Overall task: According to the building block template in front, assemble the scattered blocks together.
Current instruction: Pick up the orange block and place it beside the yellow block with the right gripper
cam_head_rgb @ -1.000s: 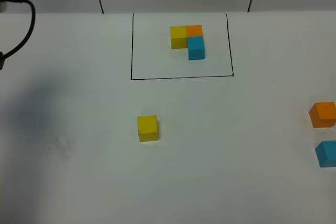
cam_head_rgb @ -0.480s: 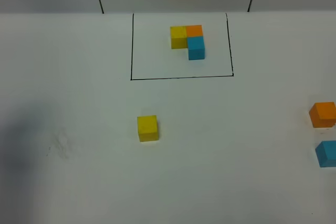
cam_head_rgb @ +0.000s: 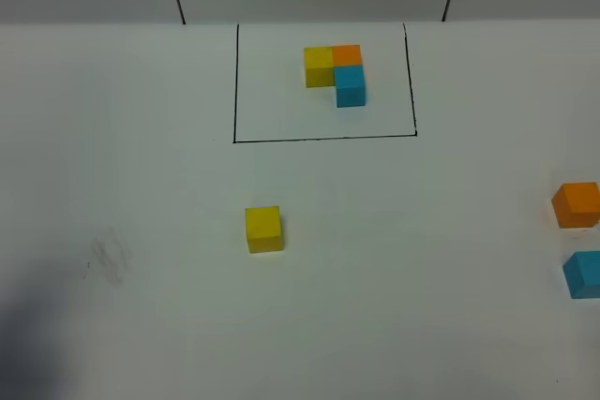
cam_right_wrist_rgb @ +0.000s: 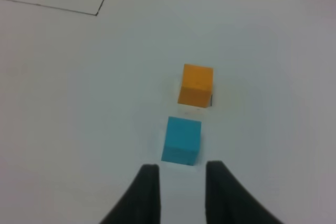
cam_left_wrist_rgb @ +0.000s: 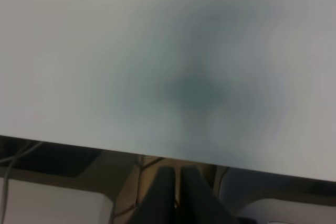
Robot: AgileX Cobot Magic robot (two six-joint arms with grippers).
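Starting at the left: L gripper (cam_left_wrist_rgb: 177,174) hangs just off an edge of the desk (cam_head_rgb: 141,91), fingers pressed together w/ nothing between them. A soft shadow (cam_head_rgb: 28,325) lies on the desk's near-left corner. Yellow cube (cam_head_rgb: 263,229) sits alone mid-desk, a bit left of centre, well apart from the other loose ones. Further back, by the far edge, the template (cam_head_rgb: 336,70) sits inside a black drawn frame (cam_head_rgb: 323,139), toward the frame's far-right part. Its yellow and orange blocks are side by side and touching, w/ the blue one touching the orange's near side, making an L. At the right edge, orange cube (cam_head_rgb: 576,204) and light-blue cube (cam_head_rgb: 583,274) sit near each other but apart, orange farther back. R gripper (cam_right_wrist_rgb: 181,174) hovers over the desk just short of the light-blue cube, jaws partly open, gripping nothing. The orange cube lies beyond the blue, roughly in line w/ the gap.
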